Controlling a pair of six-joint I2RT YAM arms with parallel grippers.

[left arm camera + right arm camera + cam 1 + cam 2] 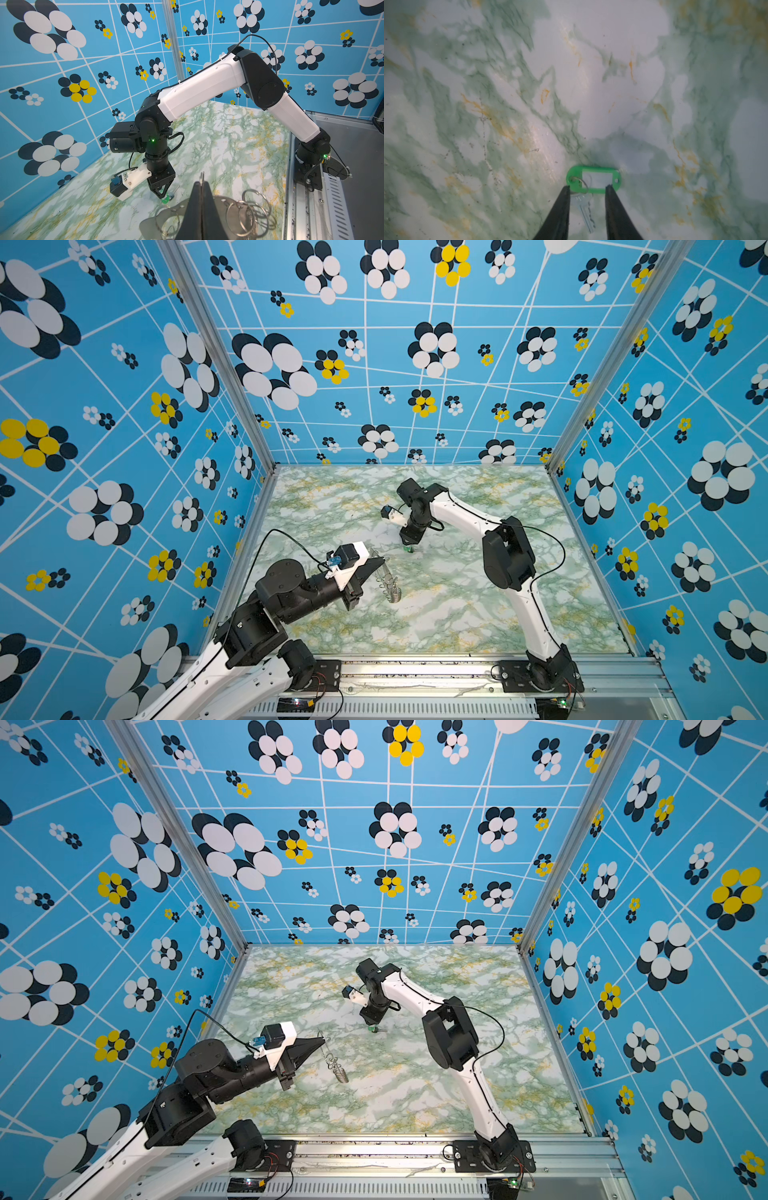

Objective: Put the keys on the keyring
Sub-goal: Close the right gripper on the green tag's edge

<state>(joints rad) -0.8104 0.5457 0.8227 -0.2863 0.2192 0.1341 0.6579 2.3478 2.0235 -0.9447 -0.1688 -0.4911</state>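
The keyring point(221, 204) is clamped aloft in the left jaws for threading — the right jaws are spread astride the green-tagged key point(583, 205).

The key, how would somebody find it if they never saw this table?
Find the marbled table, then the right arm reaching toward its middle. Between that arm's jaws lies the key; unlike the bare metal keyring nearby, it wears a bright green tag.
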